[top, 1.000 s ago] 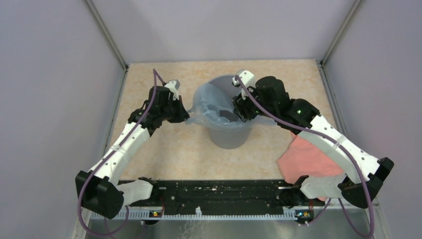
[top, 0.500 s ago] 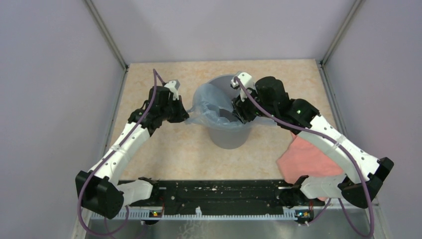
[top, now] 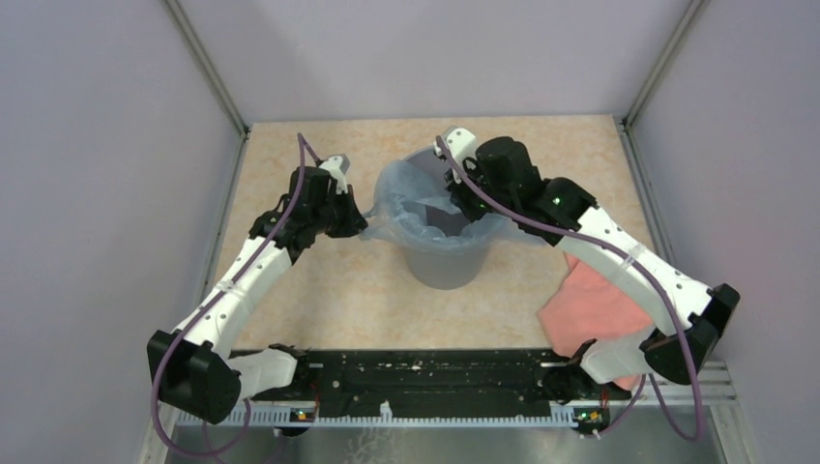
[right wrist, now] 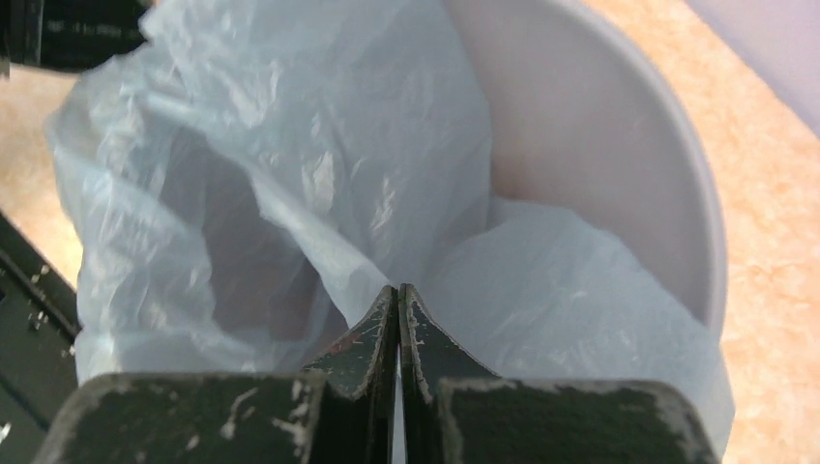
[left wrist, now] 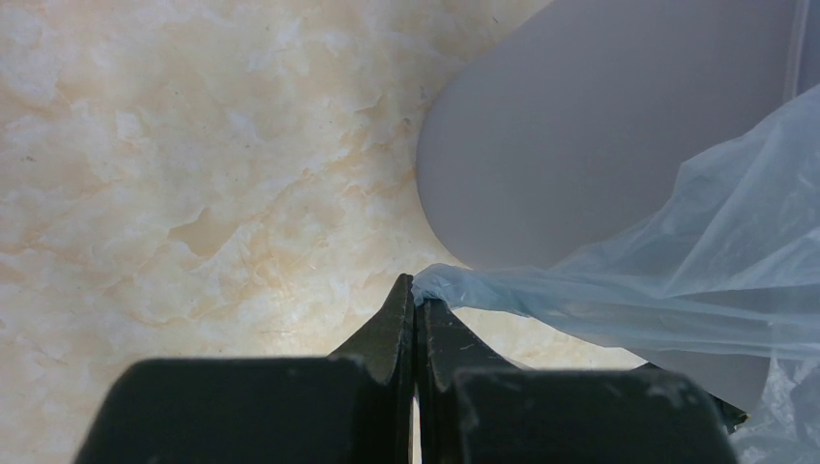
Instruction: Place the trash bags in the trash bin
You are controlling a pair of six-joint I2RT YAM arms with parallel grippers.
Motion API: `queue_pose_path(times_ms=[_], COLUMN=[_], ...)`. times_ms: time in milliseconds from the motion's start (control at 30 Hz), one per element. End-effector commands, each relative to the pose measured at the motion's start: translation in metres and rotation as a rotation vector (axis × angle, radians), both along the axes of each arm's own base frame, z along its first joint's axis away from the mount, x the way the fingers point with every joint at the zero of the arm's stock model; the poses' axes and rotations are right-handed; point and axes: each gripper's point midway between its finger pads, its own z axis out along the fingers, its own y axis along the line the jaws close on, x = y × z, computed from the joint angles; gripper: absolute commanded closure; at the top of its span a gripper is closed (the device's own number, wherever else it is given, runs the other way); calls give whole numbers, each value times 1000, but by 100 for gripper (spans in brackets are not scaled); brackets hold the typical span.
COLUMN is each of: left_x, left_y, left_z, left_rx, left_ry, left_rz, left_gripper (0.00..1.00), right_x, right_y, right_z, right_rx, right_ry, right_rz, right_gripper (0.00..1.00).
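Note:
The grey trash bin (top: 445,266) stands mid-table with the pale blue trash bag (top: 401,208) draped over its mouth and partly inside. My left gripper (top: 360,224) is at the bin's left side, shut on a corner of the bag, and stretches it outward over the rim. The left wrist view shows that corner of the bag (left wrist: 677,280) pinched at my left gripper (left wrist: 416,290), beside the bin wall (left wrist: 580,126). My right gripper (top: 462,208) reaches into the bin's mouth. Up close my right gripper (right wrist: 397,290) is shut, and a fold of the bag (right wrist: 290,116) runs into its tips, inside the bin rim (right wrist: 619,164).
A salmon-pink cloth (top: 590,309) lies on the table at the right, under the right arm. Purple-grey walls enclose the table on three sides. The black rail (top: 425,372) with the arm bases runs along the near edge.
The right gripper has closed from open and moved a little left and farther over the bin's mouth. The left arm has held still with the bag's corner.

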Motion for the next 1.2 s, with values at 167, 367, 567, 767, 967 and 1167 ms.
queue_pose_path(times_ms=[167, 367, 567, 767, 967, 1167], left_x=[19, 22, 25, 34, 41, 45], left_y=[-7, -8, -16, -20, -20, -16], left_z=[10, 8, 9, 10, 2, -11], left_rx=[-15, -14, -41, -59, -50, -31], left_ry=[-55, -54, -54, -59, -39, -3], left_rz=[-14, -14, -37, -35, -10, 29], left_gripper=[100, 100, 100, 100, 100, 100], right_x=[39, 61, 101, 143, 176, 196], right_y=[10, -1, 0, 3, -3, 4], right_z=[63, 75, 84, 80, 77, 61], right_rx=[72, 90, 100, 80, 106, 101], right_ry=[-149, -195, -233, -259, -261, -213], right_rz=[-80, -177, -238, -288, -353, -381], right_gripper=[100, 100, 100, 100, 100, 100])
